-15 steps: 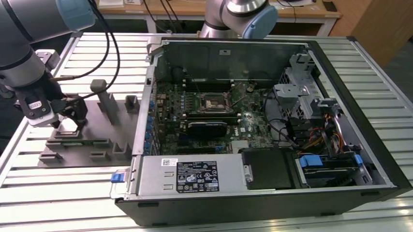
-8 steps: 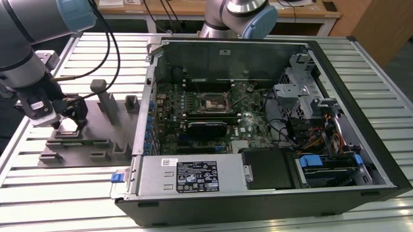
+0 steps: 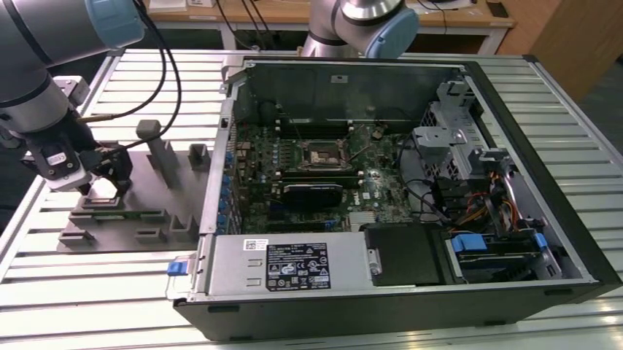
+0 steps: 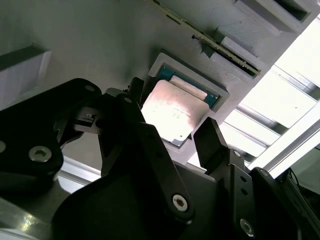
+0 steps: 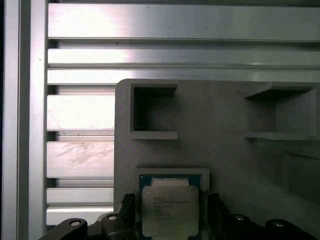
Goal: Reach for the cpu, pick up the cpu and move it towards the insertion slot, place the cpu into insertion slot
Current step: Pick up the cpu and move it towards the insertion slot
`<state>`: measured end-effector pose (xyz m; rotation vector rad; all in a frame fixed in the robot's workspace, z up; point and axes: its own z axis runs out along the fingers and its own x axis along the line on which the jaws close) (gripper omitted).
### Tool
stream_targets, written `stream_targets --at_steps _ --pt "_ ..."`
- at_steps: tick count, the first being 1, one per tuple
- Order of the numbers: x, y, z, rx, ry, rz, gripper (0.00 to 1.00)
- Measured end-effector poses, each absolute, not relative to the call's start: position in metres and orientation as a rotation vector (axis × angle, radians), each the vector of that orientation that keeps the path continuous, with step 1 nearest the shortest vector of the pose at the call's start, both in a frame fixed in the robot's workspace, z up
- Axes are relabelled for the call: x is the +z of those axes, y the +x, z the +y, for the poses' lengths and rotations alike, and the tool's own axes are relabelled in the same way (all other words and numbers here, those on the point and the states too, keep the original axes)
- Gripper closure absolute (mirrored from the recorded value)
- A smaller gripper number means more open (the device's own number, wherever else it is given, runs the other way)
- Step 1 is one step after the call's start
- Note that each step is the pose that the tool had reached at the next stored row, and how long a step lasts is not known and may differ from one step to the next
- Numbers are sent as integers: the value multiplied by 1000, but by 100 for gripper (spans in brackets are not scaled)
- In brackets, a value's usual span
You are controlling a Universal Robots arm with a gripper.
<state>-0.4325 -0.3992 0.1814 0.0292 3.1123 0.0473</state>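
The cpu point(image 5: 170, 210), a small square chip with a silvery top, lies in a shallow square recess of the grey fixture block point(image 5: 225, 155). In both wrist views my gripper point(image 5: 170, 202) is down over it, one black finger on each side and a narrow gap showing at each edge. The same chip point(image 4: 172, 110) shows between the fingers point(image 4: 210, 137) of the gripper point(image 4: 172, 111). In the exterior view the gripper point(image 3: 102, 191) sits low over the fixture block point(image 3: 146, 219) at the exterior view's left. The insertion slot point(image 3: 322, 154) lies in the middle of the motherboard inside the open computer case.
The open computer case point(image 3: 506, 95) stands on the slatted aluminium table point(image 3: 87, 299), to the exterior view's right of the fixture. Grey posts point(image 3: 151, 135) rise from the fixture beside the gripper. A robot arm base point(image 3: 360, 29) stands behind the case. Cables and drive cages crowd the case's right side.
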Motion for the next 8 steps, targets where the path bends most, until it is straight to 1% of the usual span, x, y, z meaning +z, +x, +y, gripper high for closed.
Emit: stream_targets --at_steps 6,7,8 --pt "181 -432 -399 47 29 3112 33" --pt "181 -432 -399 47 29 3112 40" --pt "181 -432 -399 47 29 3112 40"
